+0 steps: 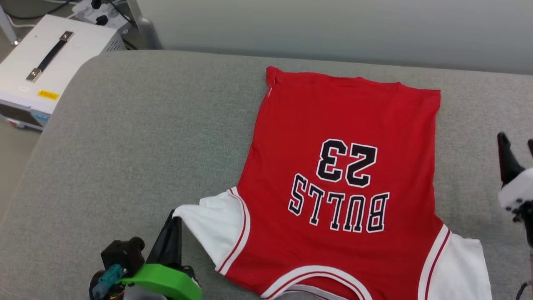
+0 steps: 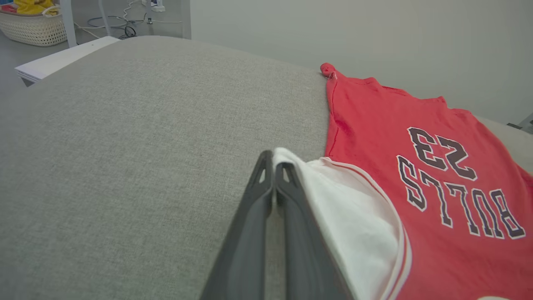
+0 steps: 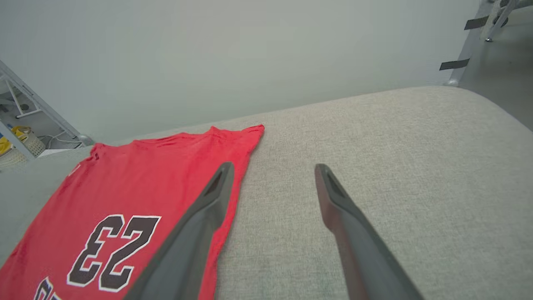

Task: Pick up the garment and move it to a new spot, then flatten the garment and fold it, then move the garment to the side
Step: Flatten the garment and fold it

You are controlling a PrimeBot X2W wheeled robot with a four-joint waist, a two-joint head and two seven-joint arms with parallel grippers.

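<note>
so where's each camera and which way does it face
head view: on the head, looking down at the jersey on the grey cushion; left gripper lower left, right gripper far right
left wrist view: along shut fingers pinching the white sleeve
right wrist view: along open fingers beside the jersey
all three share the numerals 23

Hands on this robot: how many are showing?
2. The left hand at lower left, shut on the jersey's white corner; the right hand at the right edge, open.
</note>
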